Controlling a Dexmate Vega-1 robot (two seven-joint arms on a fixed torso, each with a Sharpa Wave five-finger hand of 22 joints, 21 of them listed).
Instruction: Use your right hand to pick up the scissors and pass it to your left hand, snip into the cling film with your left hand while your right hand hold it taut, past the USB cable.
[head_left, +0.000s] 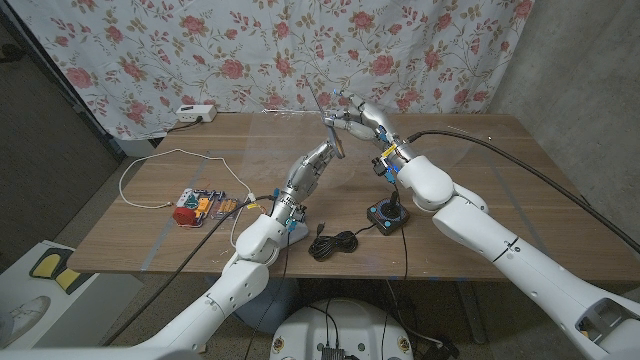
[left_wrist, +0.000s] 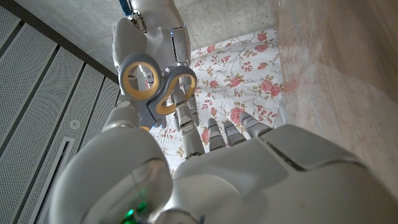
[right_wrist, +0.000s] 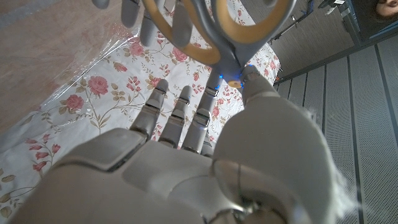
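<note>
Above the middle of the wooden worktop (head_left: 480, 160), the right hand (head_left: 352, 118) gripped the scissors (head_left: 330, 130), blades up. The left hand (head_left: 318, 160) reached up just beneath them, fingers apart, holding nothing. A black USB cable (head_left: 335, 243) lay coiled at the near edge.

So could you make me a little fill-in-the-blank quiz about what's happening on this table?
1. The scissors are held up between the two robot hands, above the ____.
2. The scissors' handle rings are ____ in colour.
3. The curtain behind the table has a ____ pattern.
4. The joystick sits beside a coiled black ____.

Answers: table; yellow; floral; cable
</note>
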